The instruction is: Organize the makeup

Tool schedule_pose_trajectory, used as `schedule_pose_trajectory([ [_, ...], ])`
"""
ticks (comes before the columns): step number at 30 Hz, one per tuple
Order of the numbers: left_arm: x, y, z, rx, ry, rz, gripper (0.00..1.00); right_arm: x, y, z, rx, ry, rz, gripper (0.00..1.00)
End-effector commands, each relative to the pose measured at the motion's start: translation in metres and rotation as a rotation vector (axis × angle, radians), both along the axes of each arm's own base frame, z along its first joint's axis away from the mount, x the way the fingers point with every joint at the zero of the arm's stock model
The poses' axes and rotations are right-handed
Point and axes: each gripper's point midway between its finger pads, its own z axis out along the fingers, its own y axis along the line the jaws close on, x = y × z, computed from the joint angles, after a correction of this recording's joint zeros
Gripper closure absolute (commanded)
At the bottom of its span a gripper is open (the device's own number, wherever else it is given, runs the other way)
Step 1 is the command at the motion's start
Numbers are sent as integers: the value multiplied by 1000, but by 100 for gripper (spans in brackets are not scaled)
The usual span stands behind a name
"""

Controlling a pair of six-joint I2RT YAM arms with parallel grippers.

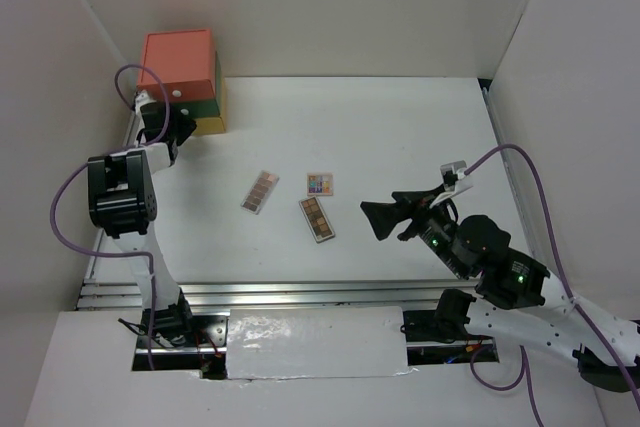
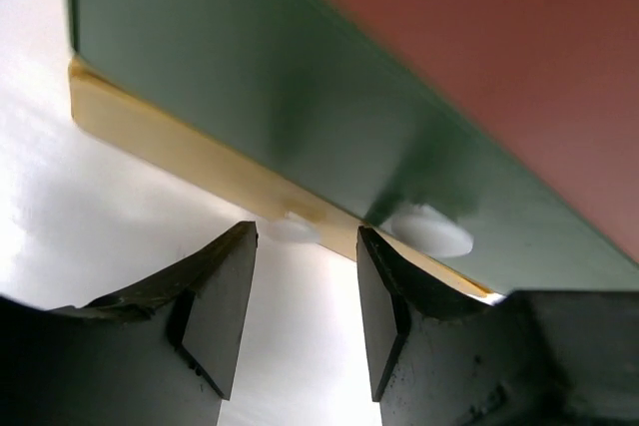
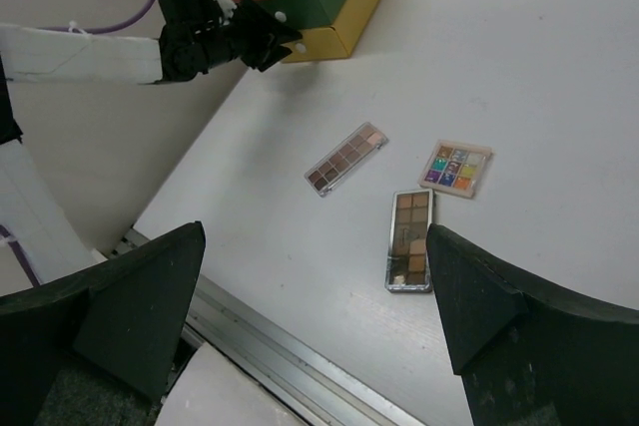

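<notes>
Left gripper [image 2: 305, 246] is up at the drawer box [image 1: 180, 72] in the far left corner, jaws parted and holding nothing, the yellow drawer's white knob [image 2: 290, 229] sitting just at the tips. Here's the danger: the green drawer's knob [image 2: 429, 231] is right beside 1 finger, so a slightly off close could catch the wrong drawer or slip off that small knob. A hard pull might also drag the whole box. Mid-table, well apart from the box, lie 3 palettes: the pinkish palette [image 1: 260, 191], the multicolour palette [image 1: 320, 184] and the brown palette [image 1: 317, 219]. Right gripper [image 1: 372, 219] hangs wide open and empty just right of the brown one. Flat cases like these could skid away under a pinch.
</notes>
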Motion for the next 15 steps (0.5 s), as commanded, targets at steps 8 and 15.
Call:
schedule_pose_trajectory([
  [8, 15, 6, -9, 129, 79, -97, 47, -1, 2, 9, 55, -46, 18, 0],
  [15, 14, 8, -19, 156, 111, -116, 48, -2, 1, 10, 55, -55, 21, 0],
])
